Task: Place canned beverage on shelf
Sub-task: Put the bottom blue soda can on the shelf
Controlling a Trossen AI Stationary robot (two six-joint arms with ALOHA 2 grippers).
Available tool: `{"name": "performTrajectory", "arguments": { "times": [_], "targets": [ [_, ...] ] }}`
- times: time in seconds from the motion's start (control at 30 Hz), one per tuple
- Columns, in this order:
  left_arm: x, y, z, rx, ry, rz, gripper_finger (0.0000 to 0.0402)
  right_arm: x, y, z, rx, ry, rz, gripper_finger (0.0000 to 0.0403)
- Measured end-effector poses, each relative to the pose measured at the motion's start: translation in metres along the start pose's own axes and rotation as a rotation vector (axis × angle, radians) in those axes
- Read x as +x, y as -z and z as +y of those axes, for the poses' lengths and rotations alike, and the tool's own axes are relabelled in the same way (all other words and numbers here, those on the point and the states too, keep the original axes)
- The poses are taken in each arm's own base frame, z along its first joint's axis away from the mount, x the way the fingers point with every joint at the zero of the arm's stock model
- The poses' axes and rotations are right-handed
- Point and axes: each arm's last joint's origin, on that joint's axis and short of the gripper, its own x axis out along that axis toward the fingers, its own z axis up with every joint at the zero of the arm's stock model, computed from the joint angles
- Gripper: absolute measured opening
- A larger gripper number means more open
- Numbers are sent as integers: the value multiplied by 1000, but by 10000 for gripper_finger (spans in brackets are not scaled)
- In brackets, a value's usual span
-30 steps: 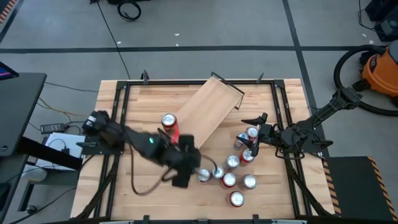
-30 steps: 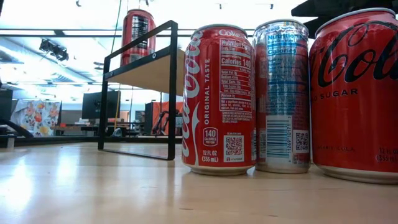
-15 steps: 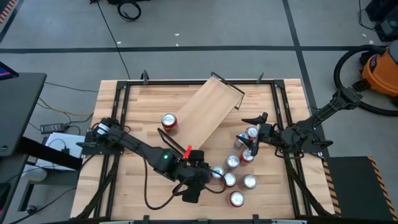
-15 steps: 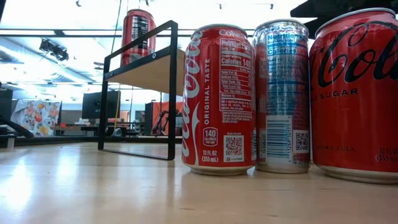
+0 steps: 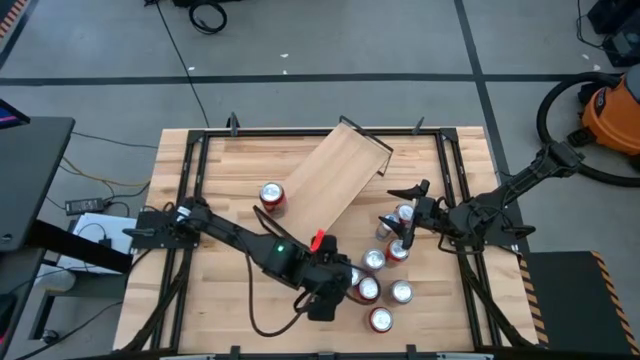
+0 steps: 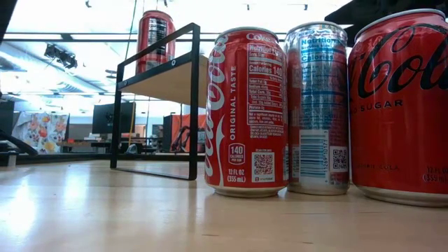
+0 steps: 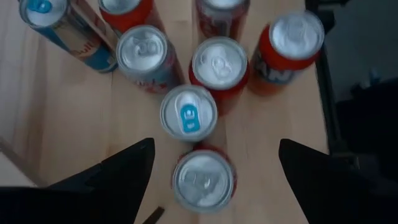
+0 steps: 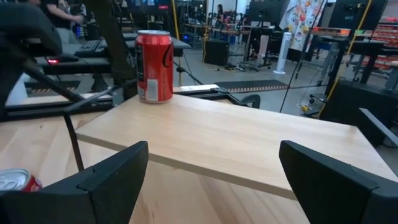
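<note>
The shelf, a light-wood plank on black end frames, stands slanted across the far middle of the table. One red can stands upright on its near-left end and also shows in the right wrist view. Several cans stand upright in a cluster on the table at the near right. My left gripper is open above the cluster's left side, its fingers higher than the can tops. My right gripper is open and empty above the cluster's far cans, facing the shelf.
In the low view three cans stand close at the near edge, with the shelf's black frame behind them. Black rails run along the table's sides. Bare wood lies at the near left.
My left gripper has gone from the shelf's near end toward the table's near and right edges, and now stands over the can cluster. The cans and the shelf have kept their places.
</note>
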Motion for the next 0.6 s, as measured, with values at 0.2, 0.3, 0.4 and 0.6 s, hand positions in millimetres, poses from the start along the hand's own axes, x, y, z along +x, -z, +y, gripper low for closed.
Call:
{"name": "performTrajectory", "arguments": {
  "times": [0.2,0.3,0.4,0.6],
  "targets": [
    [19,-5,6,27,-16,-13,354,0,0,0,12,0,-2,373],
    [25,-1,3,81,-17,14,354,0,0,0,14,0,-1,373],
    [25,-3,3,92,-13,2,354,0,0,0,11,0,2,373],
    [25,-4,4,72,4,-9,354,-1,1,1,-6,-7,4,373]
  ]
}}
